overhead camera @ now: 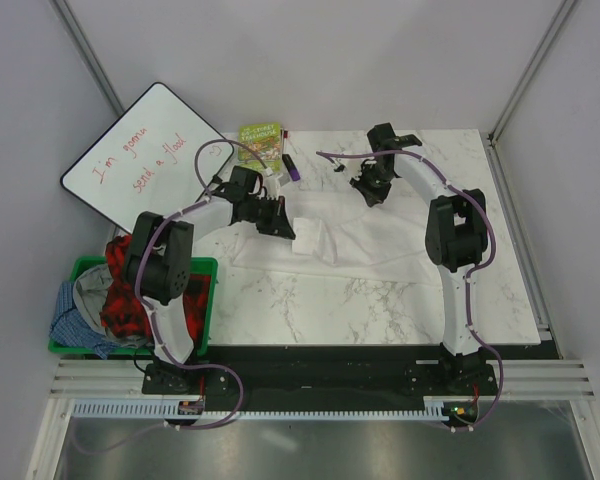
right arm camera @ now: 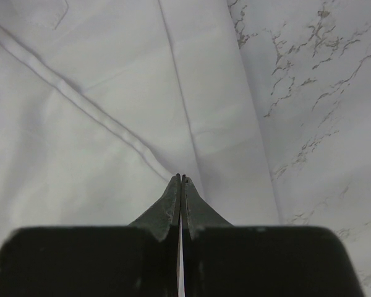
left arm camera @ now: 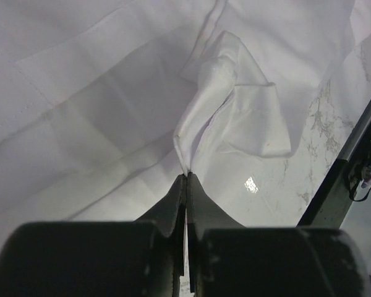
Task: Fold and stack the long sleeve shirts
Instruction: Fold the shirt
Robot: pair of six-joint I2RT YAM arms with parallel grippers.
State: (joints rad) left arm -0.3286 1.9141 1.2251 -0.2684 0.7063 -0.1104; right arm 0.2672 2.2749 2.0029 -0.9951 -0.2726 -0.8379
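A plain white long sleeve shirt [overhead camera: 365, 235] lies spread on the marble table [overhead camera: 380, 310]. My left gripper [overhead camera: 283, 226] is shut on a sleeve end of it and holds the folded cuff [overhead camera: 311, 240] a little above the cloth. In the left wrist view the cuff [left arm camera: 241, 114] rises from the shut gripper [left arm camera: 187, 176] over the flat shirt [left arm camera: 80, 93]. My right gripper [overhead camera: 369, 192] is at the shirt's far edge. In the right wrist view it [right arm camera: 181, 179] is shut, tips down by a seam of the shirt [right arm camera: 80, 142]. I see no cloth pinched there.
A green book [overhead camera: 261, 143] and a purple marker [overhead camera: 291, 167] lie at the table's back. A whiteboard [overhead camera: 145, 165] leans at the back left. A green bin [overhead camera: 206, 266] with red plaid cloth [overhead camera: 120, 300] and other clothes stands off the table's left side.
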